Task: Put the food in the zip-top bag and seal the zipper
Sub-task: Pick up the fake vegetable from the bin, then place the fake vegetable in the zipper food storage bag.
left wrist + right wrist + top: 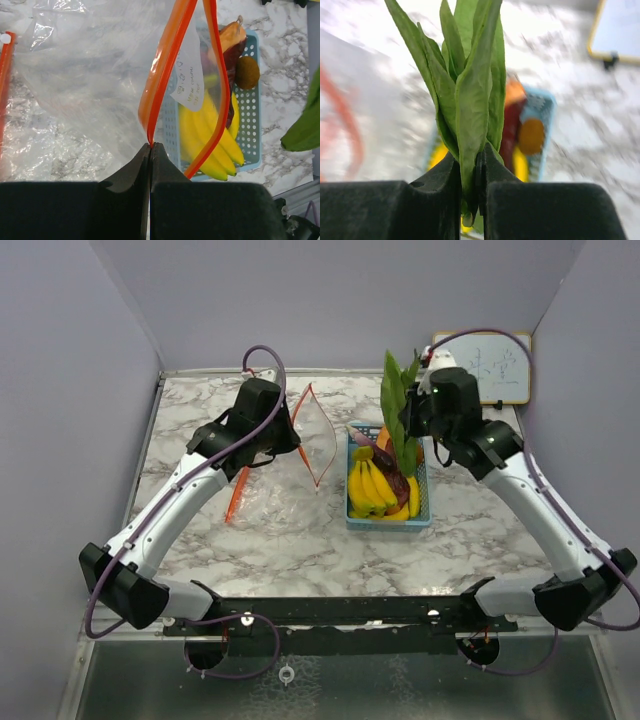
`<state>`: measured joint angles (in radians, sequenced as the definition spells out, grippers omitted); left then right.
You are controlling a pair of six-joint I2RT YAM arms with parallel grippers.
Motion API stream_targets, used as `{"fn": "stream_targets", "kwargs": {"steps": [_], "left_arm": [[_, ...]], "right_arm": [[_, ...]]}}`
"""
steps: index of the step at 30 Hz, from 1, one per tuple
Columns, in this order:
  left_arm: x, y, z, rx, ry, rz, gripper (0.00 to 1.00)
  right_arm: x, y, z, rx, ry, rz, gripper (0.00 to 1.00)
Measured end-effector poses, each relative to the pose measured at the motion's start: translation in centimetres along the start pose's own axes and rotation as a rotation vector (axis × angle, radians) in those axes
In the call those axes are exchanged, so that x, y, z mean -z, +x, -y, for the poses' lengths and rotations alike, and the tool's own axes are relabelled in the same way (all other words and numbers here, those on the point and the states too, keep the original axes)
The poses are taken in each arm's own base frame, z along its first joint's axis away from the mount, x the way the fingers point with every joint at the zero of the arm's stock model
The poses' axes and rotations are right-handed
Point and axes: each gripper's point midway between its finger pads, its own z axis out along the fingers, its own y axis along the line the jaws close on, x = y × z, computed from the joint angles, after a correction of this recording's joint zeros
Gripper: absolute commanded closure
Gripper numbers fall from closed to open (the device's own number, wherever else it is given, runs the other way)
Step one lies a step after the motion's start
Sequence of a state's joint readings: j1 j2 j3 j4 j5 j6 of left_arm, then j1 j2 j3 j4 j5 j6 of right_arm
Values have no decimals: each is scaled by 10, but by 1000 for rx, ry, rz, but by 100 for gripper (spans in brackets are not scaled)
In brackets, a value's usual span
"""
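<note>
Left claw: clenched, jaws pressed flat together on the orange zipper of the bag, partway along one strip of the open mouth. The two strips spread apart, so the mouth stands open as a loop.

Right claw: clenched on the stem end of the greens. The leaves point up and are held in the air over the far end of the basket.

Bag: the clear body lies crumpled on the marble table, left of the basket. The open mouth stands on edge just beside the basket's left wall. A white label on the bag wall carries handwriting, too small to read.

Basket: light blue, perforated.
- Near end: bananas.
- Far end: a dark red piece, an orange piece and a brown round item.

In the left wrist view the bag mouth and label stand in front of the basket and partly hide the bananas. All food in view is either in the basket or in the right claw.

Far right corner: a whiteboard leans against the back wall. Its marks are faint and unreadable. In the right wrist view everything beyond the greens is blurred.
</note>
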<state>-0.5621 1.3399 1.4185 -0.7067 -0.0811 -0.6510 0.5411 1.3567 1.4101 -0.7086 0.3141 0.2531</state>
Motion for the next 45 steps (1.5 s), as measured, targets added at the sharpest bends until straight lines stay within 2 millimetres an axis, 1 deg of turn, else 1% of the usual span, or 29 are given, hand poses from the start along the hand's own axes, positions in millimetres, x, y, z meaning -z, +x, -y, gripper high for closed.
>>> {"fn": "stream_targets", "kwargs": {"steps": [2,3,5,8,10,12,20,24,27,33,35,38,40,45], "left_arm": [[0,-3,6,7,16,-1,100],[0,-5,9,12,25,-3,100],[1,-9,17,24,51,-6,100],[1,-15,30,43,91,-14,100],[0,-17,37,57,113,-24,100],[-2,-17,42,69,132,-37,100],[-3,-8,54,125,182,-97,100],[-2,-7,57,150,197,-114,100],[-2,-8,58,162,206,-118,100],[-4,-12,56,185,209,-122,100],[-5,-13,54,191,206,-124,100],[-6,-14,53,203,211,-127,100],[-5,-17,56,208,224,-127,100],[-4,-22,61,216,248,-119,100]], "right_arm": [[31,-49,-16,-42,-122,146,98],[43,-67,-24,-58,-175,205,98],[64,-96,-40,-101,-288,311,98],[83,-126,-64,-162,-443,434,98],[87,-137,-77,-206,-521,492,98],[88,-143,-87,-241,-585,534,98],[72,-156,-112,-304,-694,608,98],[69,-152,-127,-290,-722,607,98],[67,-141,-138,-273,-742,591,98],[50,-100,-155,-209,-716,503,98],[48,-84,-160,-177,-697,470,98],[47,-62,-156,-151,-669,430,98],[46,-52,-154,-146,-656,407,98],[39,-34,-153,-138,-623,362,98]]}}
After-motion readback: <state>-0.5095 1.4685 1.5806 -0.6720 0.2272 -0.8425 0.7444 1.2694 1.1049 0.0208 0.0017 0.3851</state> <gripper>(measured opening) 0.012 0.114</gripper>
